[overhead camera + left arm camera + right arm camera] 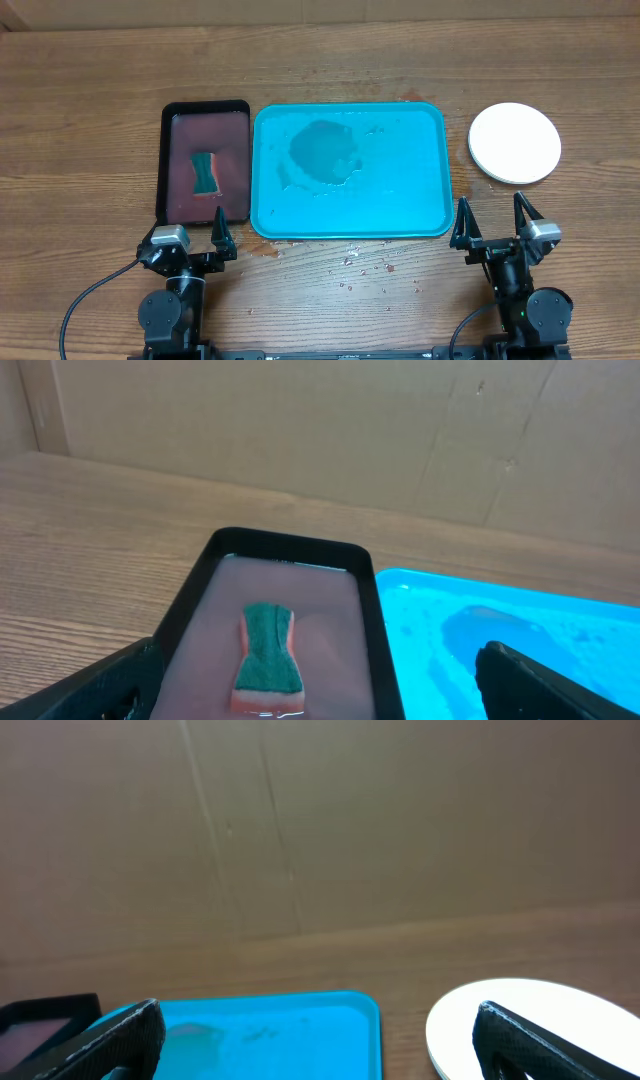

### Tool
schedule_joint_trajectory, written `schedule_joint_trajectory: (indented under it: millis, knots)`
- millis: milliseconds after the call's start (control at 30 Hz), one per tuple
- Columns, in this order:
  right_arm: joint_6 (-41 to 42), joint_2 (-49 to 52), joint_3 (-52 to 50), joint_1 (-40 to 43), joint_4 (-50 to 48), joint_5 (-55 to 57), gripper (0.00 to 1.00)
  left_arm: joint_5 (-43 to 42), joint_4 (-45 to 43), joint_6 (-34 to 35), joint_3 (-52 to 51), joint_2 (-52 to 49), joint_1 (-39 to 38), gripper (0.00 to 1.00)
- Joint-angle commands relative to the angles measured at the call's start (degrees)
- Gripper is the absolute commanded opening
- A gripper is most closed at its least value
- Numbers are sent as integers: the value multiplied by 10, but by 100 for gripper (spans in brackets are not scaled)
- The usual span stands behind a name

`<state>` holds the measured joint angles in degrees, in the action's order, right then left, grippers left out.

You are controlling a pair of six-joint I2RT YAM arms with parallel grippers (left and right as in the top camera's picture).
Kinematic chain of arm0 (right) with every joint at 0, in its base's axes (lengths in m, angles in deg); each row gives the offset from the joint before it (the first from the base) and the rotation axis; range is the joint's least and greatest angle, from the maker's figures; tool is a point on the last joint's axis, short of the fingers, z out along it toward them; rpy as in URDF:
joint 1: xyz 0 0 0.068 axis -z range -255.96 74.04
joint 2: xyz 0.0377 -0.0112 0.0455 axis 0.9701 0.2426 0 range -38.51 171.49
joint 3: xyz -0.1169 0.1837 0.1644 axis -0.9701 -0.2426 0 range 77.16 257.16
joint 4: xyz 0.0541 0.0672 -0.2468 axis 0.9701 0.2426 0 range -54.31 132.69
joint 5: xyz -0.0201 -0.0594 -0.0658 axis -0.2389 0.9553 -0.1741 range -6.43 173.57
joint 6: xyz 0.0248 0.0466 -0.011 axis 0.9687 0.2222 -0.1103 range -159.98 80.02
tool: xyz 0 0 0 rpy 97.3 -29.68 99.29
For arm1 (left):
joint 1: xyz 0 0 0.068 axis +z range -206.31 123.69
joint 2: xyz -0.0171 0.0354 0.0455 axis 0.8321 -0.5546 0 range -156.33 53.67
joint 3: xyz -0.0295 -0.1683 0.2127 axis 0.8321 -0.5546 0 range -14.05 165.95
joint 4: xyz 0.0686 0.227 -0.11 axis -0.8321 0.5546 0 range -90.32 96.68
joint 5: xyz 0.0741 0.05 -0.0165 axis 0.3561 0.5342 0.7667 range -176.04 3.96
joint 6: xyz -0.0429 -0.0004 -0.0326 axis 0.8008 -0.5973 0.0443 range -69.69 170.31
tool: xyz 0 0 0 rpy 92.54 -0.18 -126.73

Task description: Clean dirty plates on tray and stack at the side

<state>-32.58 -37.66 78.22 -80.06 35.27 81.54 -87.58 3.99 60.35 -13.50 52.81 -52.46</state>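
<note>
Both your left gripper (pixel 190 242) and right gripper (pixel 492 225) sit nearest you, jaws apart, holding nothing. Beyond them the tray (pixel 400 185) is wet and bare. A white plate sits at its three o'clock, so the job looks finished.

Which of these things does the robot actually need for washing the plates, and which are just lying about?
For the job: turquoise tray, white plate beside it, and probably the green-topped sponge in the black tray.
Just lying about: spilled drops on the wooden table, cardboard wall behind.
</note>
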Motion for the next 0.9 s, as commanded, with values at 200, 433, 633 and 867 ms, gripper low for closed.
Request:
schedule_joint_trajectory:
  millis: [200,433,633,867]
  knots:
    - [-3,-5,-6,4,52,9,100,-9,0,-10,-3,6,3,100]
    - [-3,-5,-6,4,52,9,100,-8,0,-10,-3,6,3,100]
    - [-3,-5,-6,4,52,9,100,-9,0,-10,-3,6,3,100]
    - [-3,-5,-6,4,52,9,100,-9,0,-10,-3,6,3,100]
